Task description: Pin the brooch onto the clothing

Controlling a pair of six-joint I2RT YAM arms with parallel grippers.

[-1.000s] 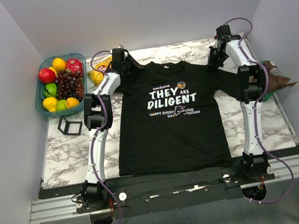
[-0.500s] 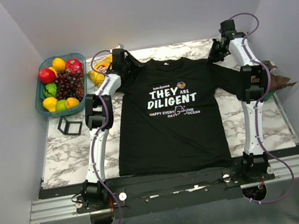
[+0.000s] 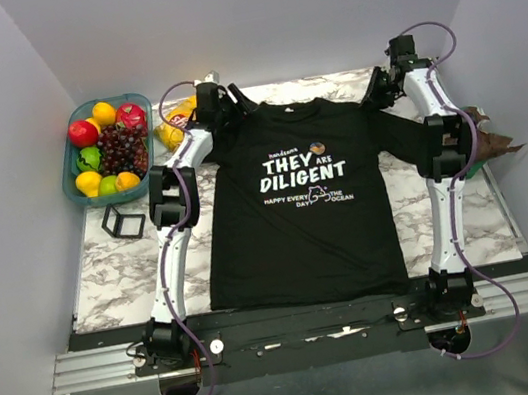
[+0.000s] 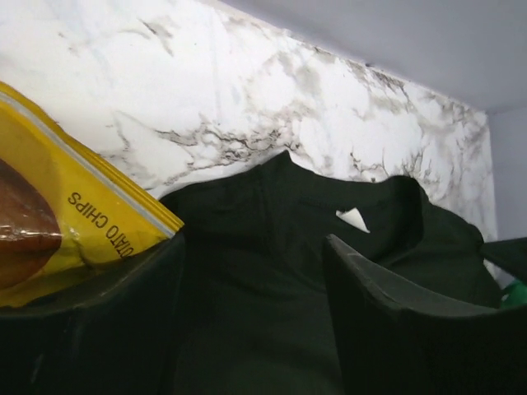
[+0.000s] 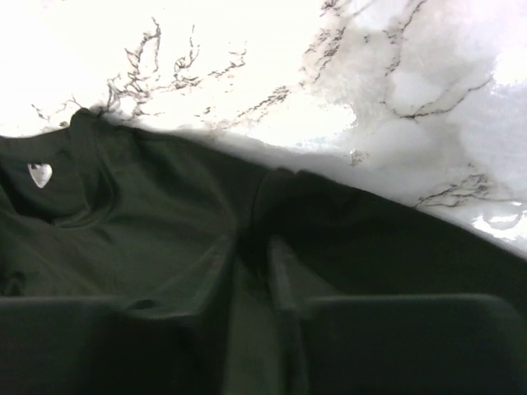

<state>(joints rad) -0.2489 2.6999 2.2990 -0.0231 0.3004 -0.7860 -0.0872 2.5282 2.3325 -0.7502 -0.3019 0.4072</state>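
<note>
The black T-shirt (image 3: 295, 233) with white print lies flat on the marble table. The tiny brown-orange brooch (image 3: 318, 149) sits on its chest, just above the word "ARE". My left gripper (image 3: 236, 101) is at the shirt's left shoulder near the collar. In the left wrist view (image 4: 254, 247) its jaws stand wide apart over the black cloth (image 4: 272, 214), holding nothing. My right gripper (image 3: 372, 98) is at the right shoulder. In the right wrist view (image 5: 251, 247) its fingers are nearly together, opening just above the shirt (image 5: 148, 214).
A yellow chips bag (image 3: 174, 126) lies beside the left gripper and fills the left of the left wrist view (image 4: 49, 222). A teal basket (image 3: 71, 179) of fruit stands at the back left. A small black frame (image 3: 124, 222) lies below it. A brown object (image 3: 494, 141) sits at the right edge.
Both grippers have moved a little toward the back edge at the shirt's shoulders. The left gripper's fingers now show spread apart. The shirt and brooch lie as before.
</note>
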